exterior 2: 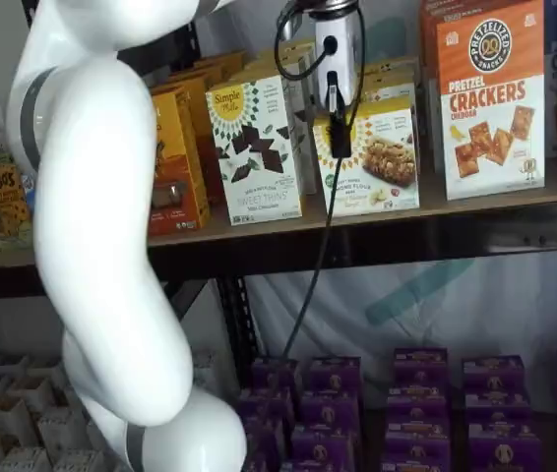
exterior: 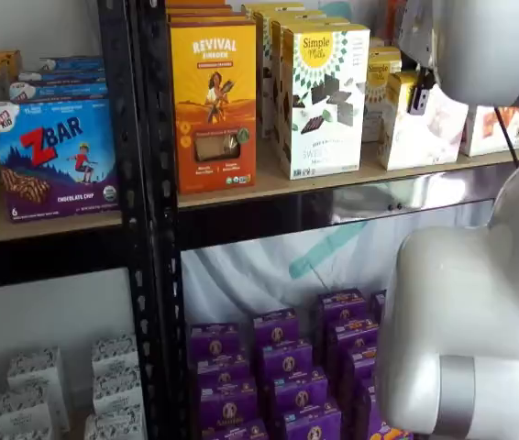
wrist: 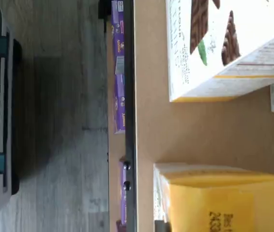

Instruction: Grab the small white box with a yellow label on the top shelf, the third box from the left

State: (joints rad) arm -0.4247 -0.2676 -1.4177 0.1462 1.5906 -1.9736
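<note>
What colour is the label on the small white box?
Yellow, a sunburst on the small white box; clearest in a shelf view.

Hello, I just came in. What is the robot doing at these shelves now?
The arm is reaching to the top shelf for the small white box with the yellow label. The gripper hangs at the top front edge of that box, and its black fingers are shut on it. The box is not lifted yet; it stands on the board between the Simple Mills box and the cracker box.

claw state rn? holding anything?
Claw: shut on the small white box, at its top edge, box not yet off the top shelf.
</note>
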